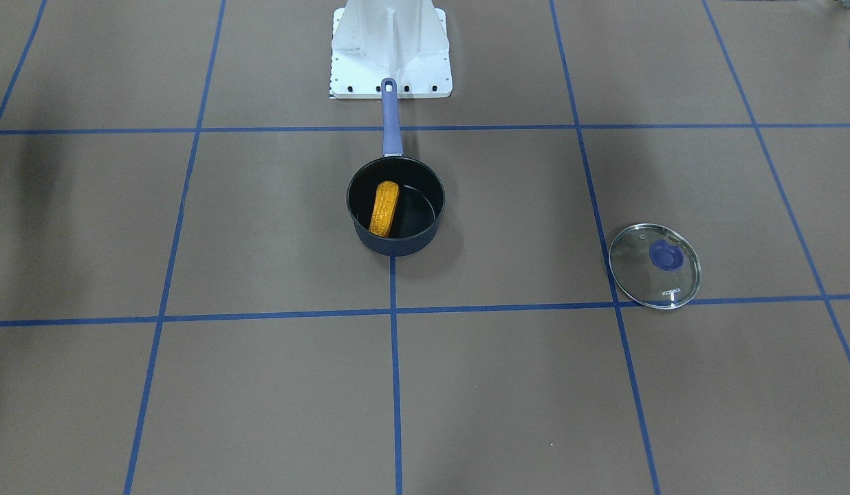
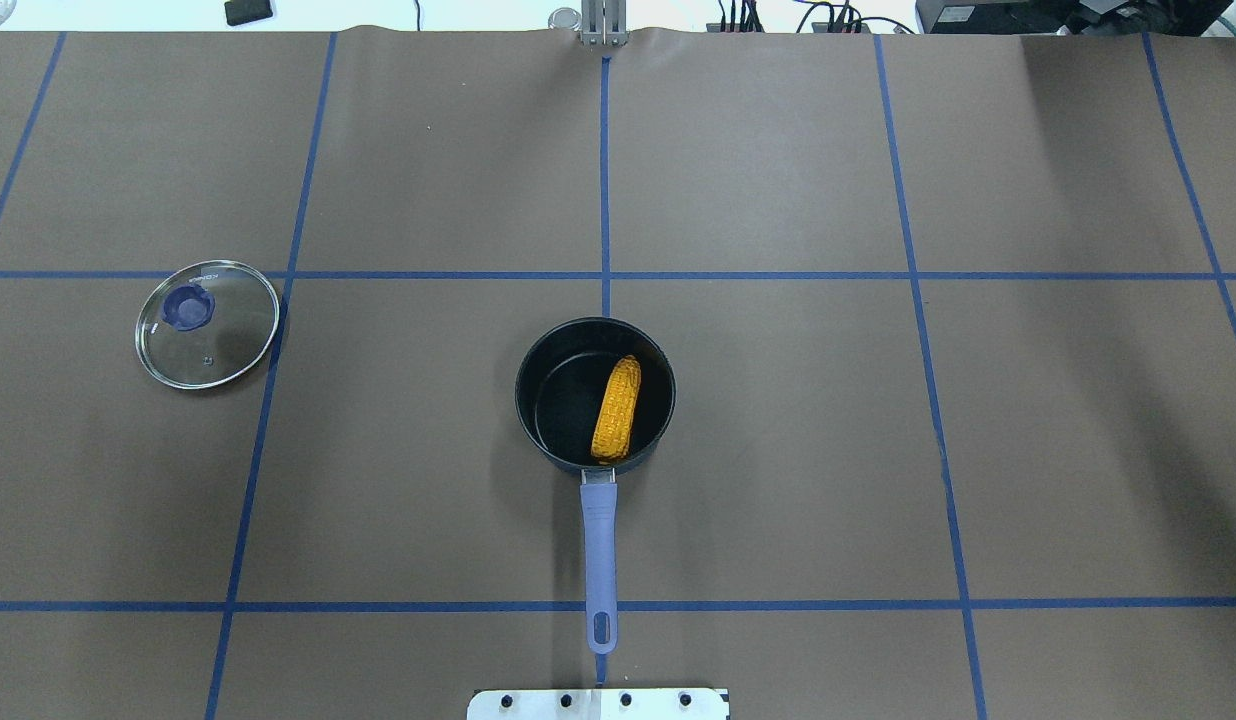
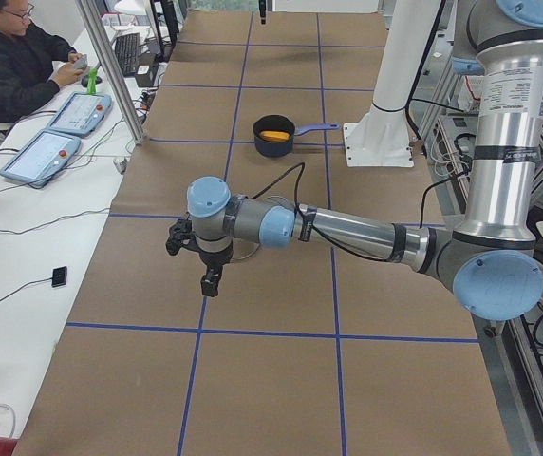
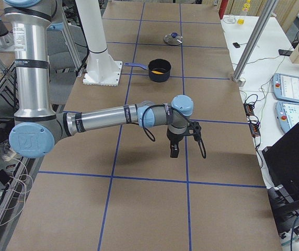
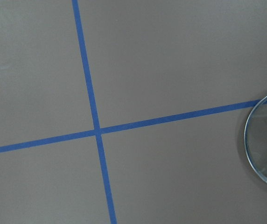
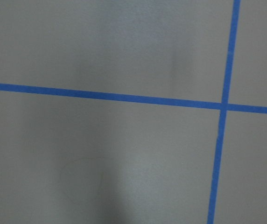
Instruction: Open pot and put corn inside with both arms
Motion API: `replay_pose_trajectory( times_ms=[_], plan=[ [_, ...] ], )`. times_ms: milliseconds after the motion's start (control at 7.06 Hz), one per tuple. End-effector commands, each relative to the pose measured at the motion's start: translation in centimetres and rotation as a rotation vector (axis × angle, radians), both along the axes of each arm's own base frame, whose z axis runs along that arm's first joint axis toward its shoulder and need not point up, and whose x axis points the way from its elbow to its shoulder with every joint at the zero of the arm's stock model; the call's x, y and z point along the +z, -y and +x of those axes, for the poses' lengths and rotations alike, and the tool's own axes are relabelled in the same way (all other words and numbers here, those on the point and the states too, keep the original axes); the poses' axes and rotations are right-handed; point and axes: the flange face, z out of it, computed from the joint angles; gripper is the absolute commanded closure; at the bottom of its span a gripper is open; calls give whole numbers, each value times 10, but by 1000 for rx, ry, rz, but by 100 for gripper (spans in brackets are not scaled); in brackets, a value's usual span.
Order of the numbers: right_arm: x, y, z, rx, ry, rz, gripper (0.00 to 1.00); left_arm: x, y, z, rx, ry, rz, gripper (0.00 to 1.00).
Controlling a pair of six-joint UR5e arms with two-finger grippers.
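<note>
Lid (image 1: pixel 655 265) well apart — corn (image 1: pixel 384 207) in pot (image 1: pixel 397 244)

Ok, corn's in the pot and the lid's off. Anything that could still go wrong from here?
1. The left pincer hangs near the lid, whose rim shows in its wrist view; a low sweep might knock the glass.
2. The pot's handle reaches to the base plate, so an arm swinging home could clip it and shift the pot.
3. The corn seems to lean on the wall, so a jolt could roll it.
</note>
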Motion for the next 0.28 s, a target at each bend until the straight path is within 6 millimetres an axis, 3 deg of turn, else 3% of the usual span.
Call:
replay_pose_trajectory(
  times_ms=[0,142],
  plan=[
    [3,-2,6,10,-2,-5,0,6,-5,-2,8,3,-5,0],
    [2,-2,6,9,-1,-4,0,6,-5,-2,8,3,-5,0]
  ],
)
